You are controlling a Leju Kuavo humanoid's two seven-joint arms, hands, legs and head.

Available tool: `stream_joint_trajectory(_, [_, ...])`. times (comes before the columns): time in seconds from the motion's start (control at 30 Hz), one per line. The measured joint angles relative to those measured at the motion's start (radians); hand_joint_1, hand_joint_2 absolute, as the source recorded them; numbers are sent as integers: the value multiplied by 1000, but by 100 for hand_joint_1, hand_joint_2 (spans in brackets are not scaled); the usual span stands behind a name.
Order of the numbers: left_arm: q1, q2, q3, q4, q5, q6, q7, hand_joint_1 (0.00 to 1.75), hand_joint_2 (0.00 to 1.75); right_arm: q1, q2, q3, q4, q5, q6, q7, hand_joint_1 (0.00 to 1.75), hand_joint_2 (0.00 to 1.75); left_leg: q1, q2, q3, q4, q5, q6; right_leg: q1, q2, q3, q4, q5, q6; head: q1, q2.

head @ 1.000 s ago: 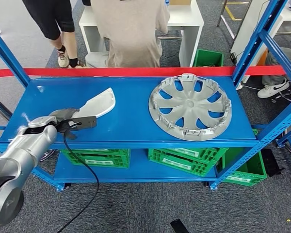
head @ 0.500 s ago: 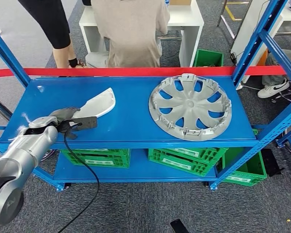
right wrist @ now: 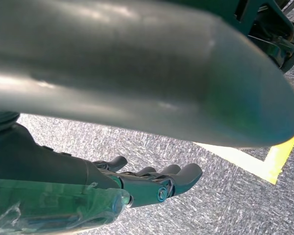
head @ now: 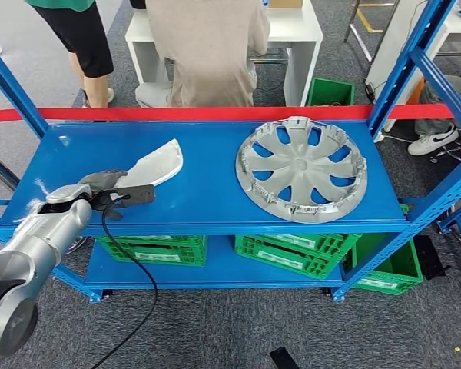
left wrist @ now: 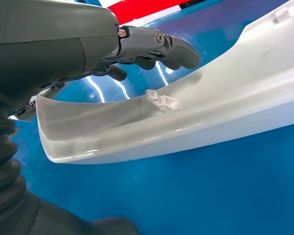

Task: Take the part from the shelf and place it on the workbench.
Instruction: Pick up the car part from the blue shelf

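A long white plastic part (head: 154, 164) lies on the blue shelf (head: 205, 196), left of its middle. My left hand (head: 104, 184) is at the part's narrow near end. In the left wrist view the dark fingers (left wrist: 157, 46) stretch out straight over the white part (left wrist: 212, 98), with a gap of blue shelf between them; the thumb lies on the other side of the part. My right hand (right wrist: 153, 183) hangs over grey carpet, its fingers straight and holding nothing.
A silver wheel cover (head: 300, 169) lies on the shelf's right half. Red tape (head: 217, 113) runs along the shelf's far edge, with a person (head: 207, 54) seated behind it. Green crates (head: 153, 250) sit on the lower level. Blue uprights (head: 408, 61) stand at the right.
My left arm and the white part have not moved. A person standing at the back left has shifted their legs.
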Motion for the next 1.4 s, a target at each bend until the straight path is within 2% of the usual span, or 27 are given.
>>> stream_joint_trajectory(0.53, [0, -1, 0, 0, -6, 1, -2, 0, 175, 1, 0, 0, 0, 3, 0, 0, 0, 0, 0, 0, 0, 0, 0, 0, 0, 0, 0, 0, 0, 0, 0, 0])
stream_joint_trajectory(0.57, [0, -1, 0, 0, -6, 0, -3, 6, 175, 1, 0, 0, 0, 3, 0, 0, 0, 0, 0, 0, 0, 0, 0, 0, 0, 0, 0, 0, 0, 0, 0, 0])
stream_joint_trajectory(0.67, [1, -1, 0, 0, -8, -1, -3, 137, 175, 1, 0, 0, 0, 5, 0, 0, 0, 0, 0, 0, 0, 0, 0, 0, 0, 0, 0, 0, 0, 0, 0, 0])
stream_joint_trajectory(0.7, [2, -2, 0, 0, -9, -1, -3, 175, 175, 1, 0, 0, 0, 6, 0, 0, 0, 0, 0, 0, 0, 0, 0, 0, 0, 0, 0, 0, 0, 0, 0, 0])
stream_joint_trajectory(1.1, [21, -4, -1, 0, -27, 53, -40, 175, 175, 1, 0, 0, 0, 11, 0, -1, 0, 0, 0, 0, 0, 0, 0, 0, 0, 0, 0, 0, 0, 0, 0, 0])
stream_joint_trajectory(1.13, [20, -4, -1, 0, -28, 54, -42, 157, 175, 1, 0, 0, 0, 12, -1, -1, 0, 0, 0, 0, 0, 0, 0, 0, 0, 0, -1, 0, 0, 0, 0, 0])
stream_joint_trajectory(1.23, [21, -5, -1, 0, -35, 57, -43, 26, 175, 1, 0, 0, 0, 12, -1, -3, 0, 0, 0, 0, 0, 0, 0, 0, 0, 0, -1, 0, 0, 0, 0, 0])
stream_joint_trajectory(1.27, [22, -5, -1, 0, -37, 59, -43, 0, 175, 1, 0, 0, 0, 12, -1, -3, 0, 0, 0, 0, 0, 0, 0, 0, 0, 0, -1, 0, 0, 0, 0, 0])
stream_joint_trajectory(1.37, [27, -7, -1, 0, -41, 67, -43, 1, 175, 1, 0, 0, 0, 12, -1, -3, 0, 0, 0, 0, -1, 0, 0, 0, 0, 0, -1, 0, 0, 0, 0, 0])
stream_joint_trajectory(1.4, [27, -7, -1, 0, -41, 68, -43, 45, 175, 1, 0, 0, 0, 12, -1, -3, 0, 0, 0, 0, -1, 0, 0, 0, 0, 0, -1, 0, 0, 0, 0, 0])
